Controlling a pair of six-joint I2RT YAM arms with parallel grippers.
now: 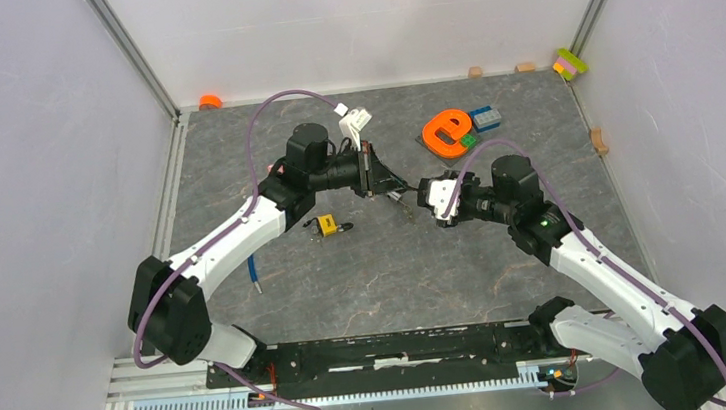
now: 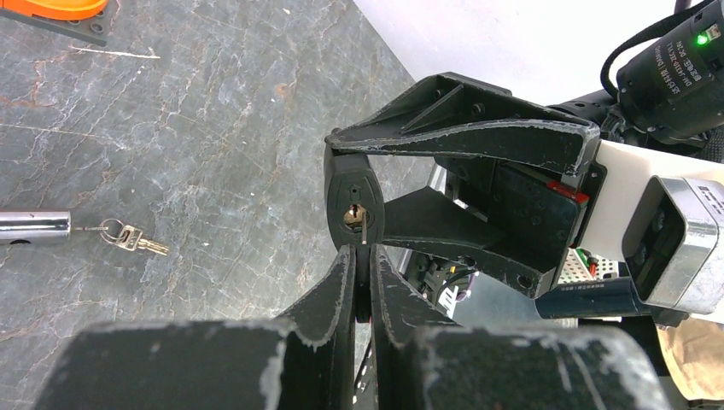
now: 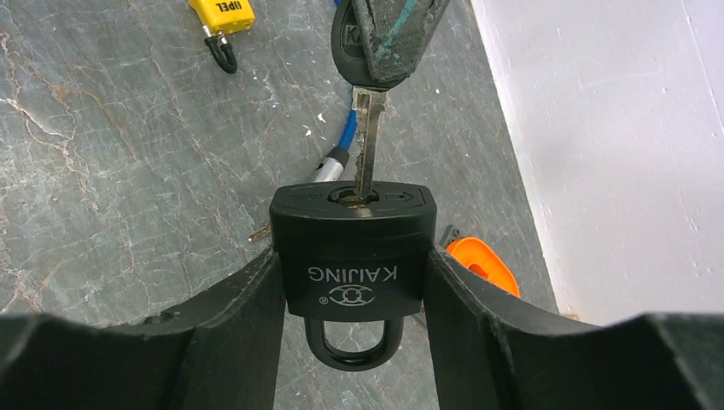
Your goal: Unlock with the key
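We see right gripper clamping a blocky black padlock, left gripper pinching a flat steel key, blade pointing right into keyhole

We are looking at a robotics lab: a closed test cell, not a home or a shop. Plain white panels wall in the grey stone-patterned table, held by bare aluminium posts. A left arm and a right arm, both white and black, are bolted by a metal rail at the near edge, with purple cables looping off them. Practice props lie about: an orange letter, toy bricks and small wooden blocks.
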